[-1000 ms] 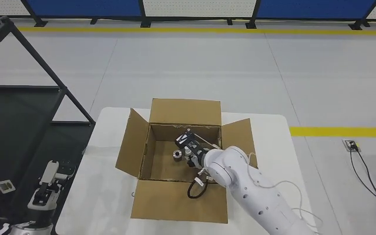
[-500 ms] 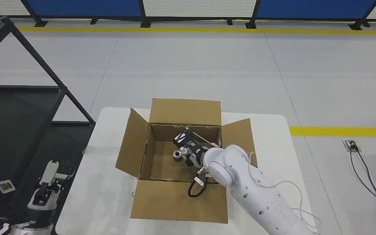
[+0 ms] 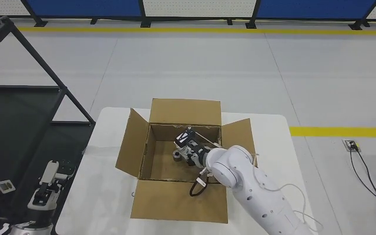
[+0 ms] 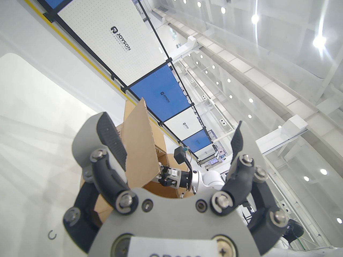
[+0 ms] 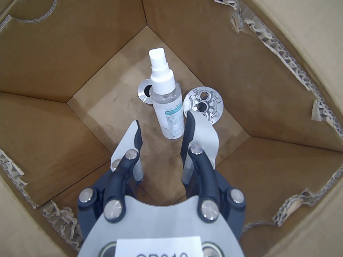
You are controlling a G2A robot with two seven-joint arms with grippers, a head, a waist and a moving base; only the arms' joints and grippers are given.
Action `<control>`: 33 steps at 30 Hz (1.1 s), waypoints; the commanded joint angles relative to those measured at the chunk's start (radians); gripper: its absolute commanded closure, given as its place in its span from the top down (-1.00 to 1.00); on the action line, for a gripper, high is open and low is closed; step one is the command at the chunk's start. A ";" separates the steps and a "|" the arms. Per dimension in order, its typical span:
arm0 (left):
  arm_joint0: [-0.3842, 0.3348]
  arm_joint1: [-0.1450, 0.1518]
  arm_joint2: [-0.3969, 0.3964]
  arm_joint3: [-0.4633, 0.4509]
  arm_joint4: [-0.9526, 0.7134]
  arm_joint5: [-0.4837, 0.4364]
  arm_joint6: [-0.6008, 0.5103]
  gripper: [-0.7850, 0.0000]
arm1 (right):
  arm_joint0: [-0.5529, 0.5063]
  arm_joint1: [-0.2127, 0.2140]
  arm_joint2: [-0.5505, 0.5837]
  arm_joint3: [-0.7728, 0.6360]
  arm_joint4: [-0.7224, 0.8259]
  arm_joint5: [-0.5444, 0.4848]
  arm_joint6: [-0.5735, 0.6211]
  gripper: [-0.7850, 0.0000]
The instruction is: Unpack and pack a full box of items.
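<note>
1. A white table (image 3: 106, 176) is set on a pale hall floor marked with yellow lines, with blue and white panels ranged along the far side.
2. An open cardboard box (image 3: 176, 202) is stood on the table, its flaps folded outward, presumably so that the inside can be reached from above.
3. A clear spray bottle (image 5: 167, 100) with a white cap appears to be laid on the box floor, between a thick metal ring, which it overlaps, and a slotted metal disc (image 5: 205, 105).
4. The right gripper (image 5: 163, 127) is held inside the box just over the bottle's base, with its jaws parted slightly wider than the bottle and nothing gripped. The release of the bottle is judged to be the step in hand.
5. The left gripper (image 4: 172, 132) is kept off beside the table, spread wide and empty, apparently out of the way.
6. Print is carried on the bottle's label but is too small to be read; logos are borne by the wall panels.
</note>
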State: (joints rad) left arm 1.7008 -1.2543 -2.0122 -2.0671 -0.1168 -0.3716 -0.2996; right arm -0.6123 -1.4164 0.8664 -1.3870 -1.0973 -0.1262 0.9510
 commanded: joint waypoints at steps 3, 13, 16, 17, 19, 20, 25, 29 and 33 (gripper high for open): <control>0.000 0.000 0.000 0.000 0.000 0.000 0.000 1.00 | -0.011 0.002 0.013 -0.024 -0.004 -0.006 -0.003 -0.07; 0.000 0.000 0.000 0.000 0.000 0.000 0.000 1.00 | -0.176 0.049 0.207 -0.311 0.097 -0.134 -0.038 0.00; 0.000 0.000 0.000 0.000 0.000 0.000 0.000 1.00 | -0.249 0.066 0.281 -0.407 0.159 -0.202 -0.061 1.00; 0.000 0.000 0.000 0.000 0.000 0.000 0.000 1.00 | -0.272 0.071 0.304 -0.433 0.192 -0.236 -0.069 1.00; 0.000 0.000 0.000 0.000 0.000 0.000 0.000 1.00 | -0.311 0.082 0.354 -0.472 0.240 -0.289 -0.066 1.00; 0.000 0.000 0.000 0.000 0.000 0.000 0.000 1.00 | -0.311 0.082 0.354 -0.472 0.240 -0.289 -0.066 1.00; 0.000 0.000 0.000 0.000 0.000 0.000 0.000 1.00 | -0.311 0.082 0.354 -0.472 0.240 -0.289 -0.066 1.00; 0.000 0.000 0.000 0.000 0.000 0.000 0.000 1.00 | -0.311 0.082 0.354 -0.472 0.240 -0.289 -0.066 1.00; -0.001 0.000 0.002 -0.002 -0.001 0.003 0.000 1.00 | -0.320 0.082 0.352 -0.466 0.254 -0.290 -0.078 1.00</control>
State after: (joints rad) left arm 1.7006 -1.2543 -2.0118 -2.0674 -0.1168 -0.3713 -0.2996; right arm -0.9254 -1.3342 1.2196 -1.8575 -0.8548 -0.4148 0.8829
